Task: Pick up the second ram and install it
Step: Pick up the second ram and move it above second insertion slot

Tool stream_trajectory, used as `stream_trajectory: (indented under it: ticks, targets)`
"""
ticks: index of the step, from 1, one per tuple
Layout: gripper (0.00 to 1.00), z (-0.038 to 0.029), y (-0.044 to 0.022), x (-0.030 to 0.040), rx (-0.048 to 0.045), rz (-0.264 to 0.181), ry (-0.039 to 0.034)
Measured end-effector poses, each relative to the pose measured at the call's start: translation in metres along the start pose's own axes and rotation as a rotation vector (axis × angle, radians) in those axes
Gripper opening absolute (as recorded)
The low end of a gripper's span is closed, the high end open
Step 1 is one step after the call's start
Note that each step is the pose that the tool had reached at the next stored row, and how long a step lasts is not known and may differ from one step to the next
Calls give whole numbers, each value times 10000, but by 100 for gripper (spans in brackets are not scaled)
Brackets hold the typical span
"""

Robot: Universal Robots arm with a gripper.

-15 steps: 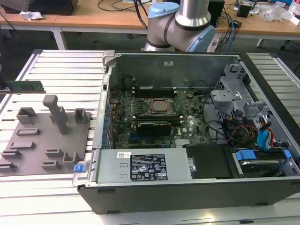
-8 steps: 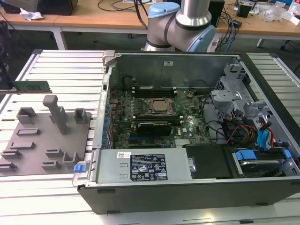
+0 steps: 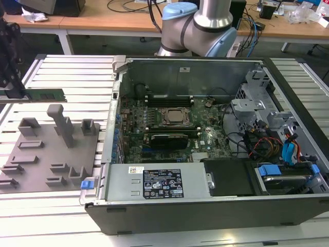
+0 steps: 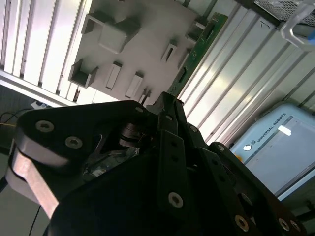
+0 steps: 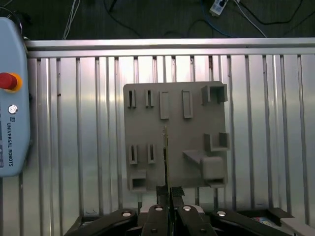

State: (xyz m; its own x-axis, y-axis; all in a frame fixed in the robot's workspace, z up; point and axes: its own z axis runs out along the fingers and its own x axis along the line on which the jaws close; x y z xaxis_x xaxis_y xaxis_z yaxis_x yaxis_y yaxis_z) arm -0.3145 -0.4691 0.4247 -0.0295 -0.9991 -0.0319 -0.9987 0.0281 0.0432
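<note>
Exterior view, item list.

1. The second ram: narrow green stick, lying level at the exterior view's left, just beyond the far edge of the grey fixture plate and over the slatted counter. Whether it is clear of the slats cannot be told. It is well apart from the open computer case.
2. Gripper: in the first wrist view the fingers are drawn close with the stick between them, seen edge-on and running out over the fixture plate. In the second wrist view the fingertips meet the green board near its middle. Judged as pinching the stick near its middle.
3. Motherboard: inside the case, with black slot rails on either side of the square metal socket. Which rail stands free cannot be told.

Step in hand, as a judgement: pick-up, with the grasp made and the carry not yet done; install not yet begun.

What the move ahead calls for, as a judgement: a firm pinch, since the stick is held near its middle only. The stick's long edge must also run parallel to a free rail before any pressing down.
</note>
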Motion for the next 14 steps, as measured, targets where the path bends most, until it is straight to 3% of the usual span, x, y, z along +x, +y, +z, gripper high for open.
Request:
stream_trajectory:
  ticks: [14]
  targets:
    - [13,-12,-295,-9,0,1,0]
